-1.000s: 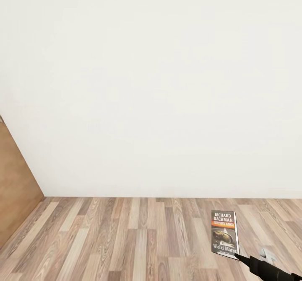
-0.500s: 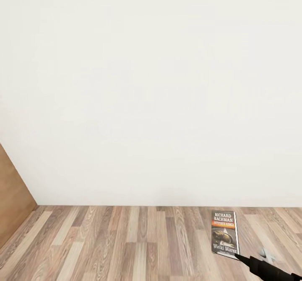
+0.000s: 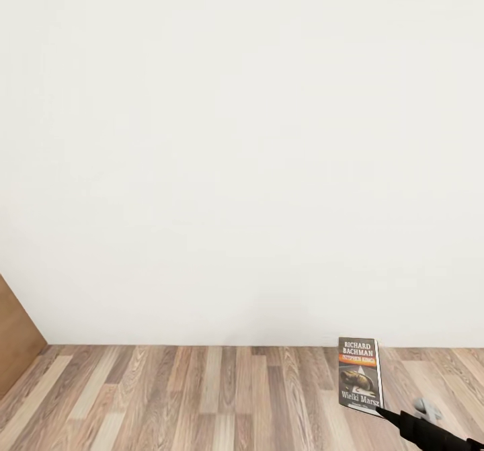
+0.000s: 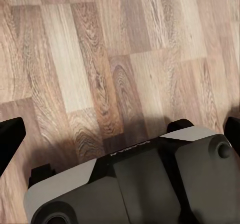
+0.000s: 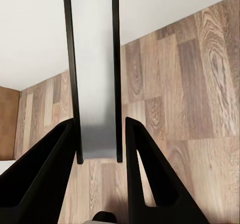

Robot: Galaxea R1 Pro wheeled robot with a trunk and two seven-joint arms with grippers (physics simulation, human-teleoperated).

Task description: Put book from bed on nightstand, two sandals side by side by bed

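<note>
Wood-plank floor (image 4: 100,58): light and mid-brown boards, grain clearly seen, a soft shadow cast near the robot. Robot base (image 4: 150,184): grey and black housing, seen from above. Black parts (image 4: 10,139) are seen at both picture edges, unidentified.

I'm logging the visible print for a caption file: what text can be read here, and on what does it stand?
"RICHARD BACHMAN": white, top of the book cover.
"Wielki Marsz": white, bottom of the cover.
Orange band under the author's name: lettering too blurred to read.
Embossed mark on the robot body, left wrist view: illegible.
</note>
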